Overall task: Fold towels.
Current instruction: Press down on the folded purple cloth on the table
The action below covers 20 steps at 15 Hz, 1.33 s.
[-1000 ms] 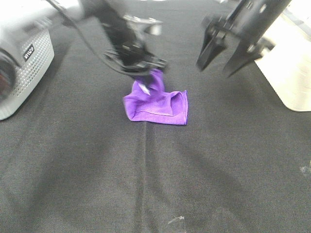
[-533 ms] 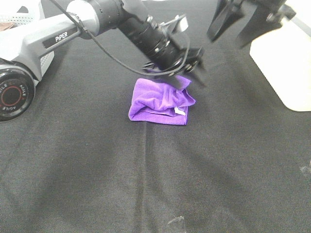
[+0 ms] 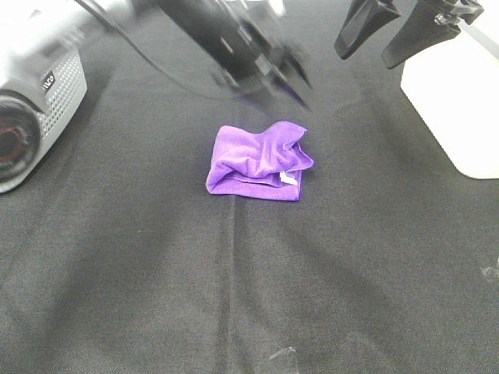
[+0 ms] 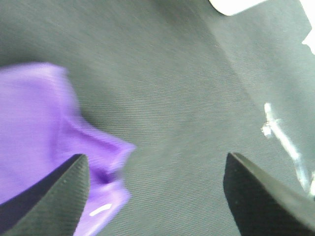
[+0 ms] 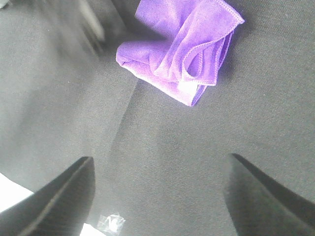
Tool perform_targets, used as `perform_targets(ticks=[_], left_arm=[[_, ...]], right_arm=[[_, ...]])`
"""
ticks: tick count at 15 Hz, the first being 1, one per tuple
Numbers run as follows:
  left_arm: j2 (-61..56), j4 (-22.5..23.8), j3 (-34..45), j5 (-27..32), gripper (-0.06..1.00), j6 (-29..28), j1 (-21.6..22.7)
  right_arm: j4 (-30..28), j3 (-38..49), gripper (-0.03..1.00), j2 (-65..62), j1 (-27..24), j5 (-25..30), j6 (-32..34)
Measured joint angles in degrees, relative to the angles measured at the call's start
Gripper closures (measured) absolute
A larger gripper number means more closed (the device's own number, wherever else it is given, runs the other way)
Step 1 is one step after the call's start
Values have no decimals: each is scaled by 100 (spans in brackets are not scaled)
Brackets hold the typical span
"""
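The purple towel [image 3: 257,160] lies crumpled and folded over on the black tablecloth, its small white tag [image 3: 288,178] at the near right corner. My left gripper [image 3: 284,74] is motion-blurred just behind the towel and above it. In the left wrist view its jaws [image 4: 157,196] stand open and hold nothing, with the towel [image 4: 39,128] beside one finger. My right gripper [image 3: 398,31] hangs open high at the back right, away from the towel. The right wrist view shows the towel [image 5: 182,49] well beyond the open gripper [image 5: 157,196].
A white block [image 3: 452,109] sits at the right edge. A grey perforated basket stands at the far left. Small bits of clear tape [image 3: 281,358] are stuck on the cloth near the front edge.
The left gripper carried the towel's edge over to the right, opened and let it go, then drew back away from it. The towel now lies folded over. The right gripper rose toward the back.
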Motion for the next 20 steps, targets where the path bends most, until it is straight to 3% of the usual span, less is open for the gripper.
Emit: perform_targets(ticks=[1,3,5,6,7,8,10,16,20], left_arm=[[-80,350,-92,0,25,-138,155],[-304,1507,-29,0,25,-756,390],[-607,2693,441,6,25,-1129,481],[-825,2893,773,11,25,-1163,481],[-1031,3014,1112,23,25,-1175,481],[-1432,3105,1713,29,25,-1140,481],[-1621,3180,1948,46,25,-1071,487],[-1696,3151,1965,40,25,-1066,487],[-1696,3105,1965,40,25,-1066,487]], right_arm=[[0,0,27,0,0,0,-86],[97,0,27,74,0,0,-367],[550,0,27,458,0,-126,-957],[917,0,27,722,0,-298,-1358],[1364,0,27,997,0,-447,-1856],[2389,0,27,1553,0,-602,-3186],[2888,-132,27,2051,0,-619,-4194],[3157,-561,27,3088,183,-453,-4440],[2624,-584,27,3403,252,-636,-4269]])
